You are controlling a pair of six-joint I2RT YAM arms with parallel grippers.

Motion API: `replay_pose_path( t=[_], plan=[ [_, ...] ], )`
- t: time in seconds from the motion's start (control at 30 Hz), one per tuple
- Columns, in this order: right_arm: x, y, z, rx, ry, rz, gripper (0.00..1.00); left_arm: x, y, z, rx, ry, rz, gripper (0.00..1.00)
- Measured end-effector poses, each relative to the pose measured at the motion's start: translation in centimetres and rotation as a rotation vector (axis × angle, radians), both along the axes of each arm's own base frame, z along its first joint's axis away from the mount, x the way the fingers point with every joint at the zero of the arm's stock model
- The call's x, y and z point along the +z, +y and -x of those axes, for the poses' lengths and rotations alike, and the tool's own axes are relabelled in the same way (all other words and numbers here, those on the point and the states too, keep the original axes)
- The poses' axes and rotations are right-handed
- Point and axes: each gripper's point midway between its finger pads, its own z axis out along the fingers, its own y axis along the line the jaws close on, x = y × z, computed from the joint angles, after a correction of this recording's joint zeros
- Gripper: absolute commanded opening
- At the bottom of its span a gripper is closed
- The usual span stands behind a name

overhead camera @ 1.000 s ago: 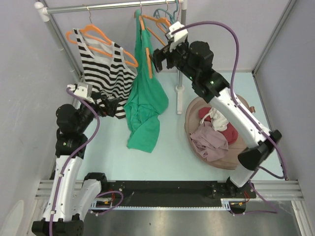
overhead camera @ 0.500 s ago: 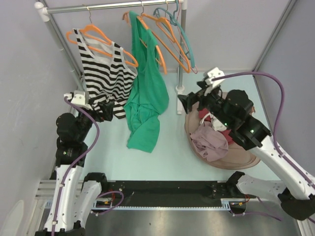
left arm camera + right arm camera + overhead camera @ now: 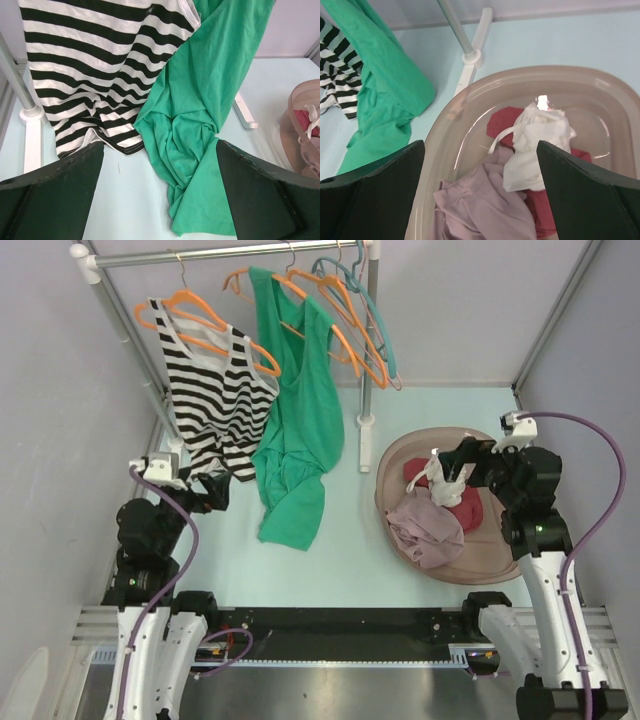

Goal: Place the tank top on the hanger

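The tank top [image 3: 300, 420] hangs from the rail [image 3: 220, 252] at the far side of the table [image 3: 350, 550], just right of a black-and-white striped top [image 3: 210, 380] on its own orange hanger. Its long axis runs from the rail down toward the arms: straps and neckline point up at the rail, and the hem points toward the near edge. The lower part lies crumpled and folded on the pale blue surface, slanting a little to the left. The left tip of the hanger [image 3: 236, 280] pokes out beside the left shoulder, and an orange arm crosses the neck opening. At least 1 strap seems to sit over it, though the top view does not settle whether both do. More orange hangers and 1 teal hanger hang bare just to the right.

The left gripper [image 3: 159, 145] is near the hems of the striped top and the tank top, its 2 fingers spread wide with nothing between them. The right gripper [image 3: 480, 144] is over a pinkish basin [image 3: 555, 70] holding mauve, white and red garments, jaws also spread wide and holding nothing, well apart from the tank top.
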Motion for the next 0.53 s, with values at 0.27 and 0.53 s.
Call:
replay_pose_path(
  t=[0.27,0.53],
  plan=[
    [-1.1,-0.6,1.1,0.009,0.024,-0.074,1.0,0.6,0.6,0.9,0.035,-0.032,-0.001,0.99],
    [-1.1,-0.1,1.3,0.035,0.029,-0.089,1.0,0.3,0.9,0.7,0.05,-0.021,-0.002,0.99]
  ],
)
